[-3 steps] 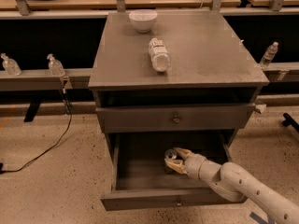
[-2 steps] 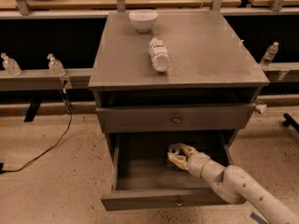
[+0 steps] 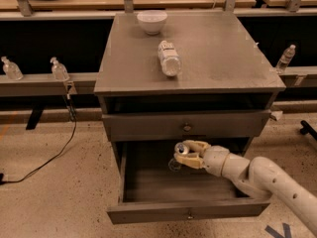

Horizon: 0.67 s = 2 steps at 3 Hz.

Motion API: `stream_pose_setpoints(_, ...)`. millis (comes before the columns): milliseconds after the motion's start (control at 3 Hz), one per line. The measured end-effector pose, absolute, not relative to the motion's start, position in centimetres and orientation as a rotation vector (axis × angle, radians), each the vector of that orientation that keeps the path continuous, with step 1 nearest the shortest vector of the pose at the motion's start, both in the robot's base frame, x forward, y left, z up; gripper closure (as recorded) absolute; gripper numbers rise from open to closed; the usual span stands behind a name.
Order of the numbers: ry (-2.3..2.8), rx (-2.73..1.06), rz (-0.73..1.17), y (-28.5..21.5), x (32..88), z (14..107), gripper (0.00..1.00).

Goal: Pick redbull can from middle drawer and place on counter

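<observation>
We see our gripper (image 3: 184, 153) clamped on the can (image 3: 181, 148), inside the open drawer (image 3: 148, 182) toward its back, just below the upper drawer front (image 3: 148, 125). The counter (image 3: 223, 48) lies bare right of the bottle (image 3: 169, 58).

Gripper (image 3: 184, 155) fingers (image 3: 194, 145) hold redbull can (image 3: 181, 148) above middle drawer (image 3: 148, 185), below counter (image 3: 218, 48)

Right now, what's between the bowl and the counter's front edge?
Camera view: only a plastic bottle, lying on its side on the counter in front of the bowl. The gripper is lower down, over the open drawer, holding the can.
</observation>
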<state>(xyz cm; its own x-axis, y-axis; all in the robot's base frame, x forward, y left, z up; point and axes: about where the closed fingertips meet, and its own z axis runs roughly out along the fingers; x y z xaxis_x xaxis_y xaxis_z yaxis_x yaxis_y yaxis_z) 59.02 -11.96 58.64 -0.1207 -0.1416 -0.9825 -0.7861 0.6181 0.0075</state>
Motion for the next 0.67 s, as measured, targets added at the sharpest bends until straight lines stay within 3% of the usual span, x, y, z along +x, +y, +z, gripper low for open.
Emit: stream_pose_setpoints(667,1.526,-0.981,0.61,-14.2,55.1,74.7,1.0)
